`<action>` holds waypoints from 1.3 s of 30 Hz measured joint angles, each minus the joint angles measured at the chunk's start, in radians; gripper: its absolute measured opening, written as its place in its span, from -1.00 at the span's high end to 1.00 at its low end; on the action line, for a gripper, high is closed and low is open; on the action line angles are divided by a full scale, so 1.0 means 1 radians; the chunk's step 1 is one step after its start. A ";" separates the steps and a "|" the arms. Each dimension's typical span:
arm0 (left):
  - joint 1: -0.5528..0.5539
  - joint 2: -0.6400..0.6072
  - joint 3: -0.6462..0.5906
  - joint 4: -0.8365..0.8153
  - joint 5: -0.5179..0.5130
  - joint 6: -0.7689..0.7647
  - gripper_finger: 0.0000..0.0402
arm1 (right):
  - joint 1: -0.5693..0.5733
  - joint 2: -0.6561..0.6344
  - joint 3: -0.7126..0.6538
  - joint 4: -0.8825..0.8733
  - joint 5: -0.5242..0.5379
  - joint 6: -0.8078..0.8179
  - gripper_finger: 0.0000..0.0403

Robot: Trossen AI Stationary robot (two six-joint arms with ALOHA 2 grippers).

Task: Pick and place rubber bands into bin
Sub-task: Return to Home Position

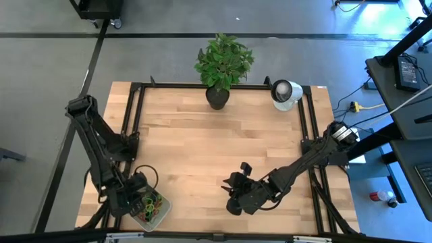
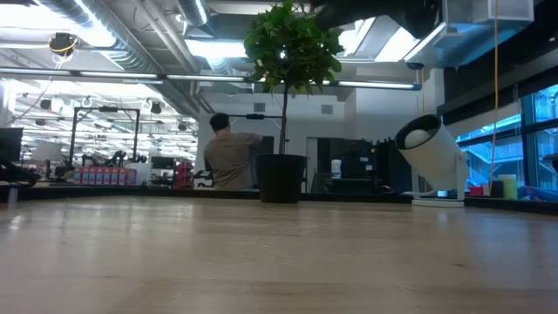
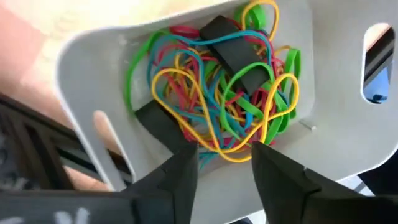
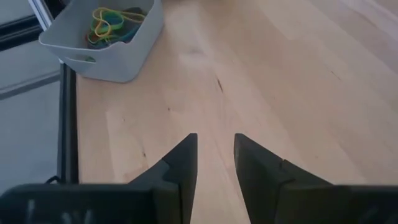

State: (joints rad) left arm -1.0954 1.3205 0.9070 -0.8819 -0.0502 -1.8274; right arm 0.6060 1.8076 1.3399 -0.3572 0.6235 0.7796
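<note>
Wooden table (image 1: 202, 148), high view: the bin (image 3: 93, 68), lower left, holds the tangled rubber bands (image 3: 217, 93). The left gripper (image 3: 225, 154) hovers over them, parted and empty. The right gripper (image 4: 216, 146), lower centre, is narrowly parted and empty. To go home, lift the left gripper straight up first, clear of the loops.

At the high view's lower left, the left gripper (image 1: 138, 195) covered part of the bin (image 1: 163, 211). The rubber bands (image 1: 153, 200) there were too small to count. In the left wrist view the bin ran off the top and right edges, and black blocks (image 3: 233, 53) lay half buried under bands. The right wrist view's top edge cut the bin. In the low view the desk (image 2: 279, 257) hid the person (image 2: 231, 157) below the waist.
</note>
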 joint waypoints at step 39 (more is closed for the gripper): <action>0.963 -0.809 -0.513 0.682 -0.118 1.737 0.99 | -0.093 0.000 0.000 0.214 0.004 0.003 0.97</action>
State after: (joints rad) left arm -0.1328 0.5110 0.3939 -0.2004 -0.1682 -0.0906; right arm 0.5133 1.8072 1.3403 -0.1437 0.6273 0.7823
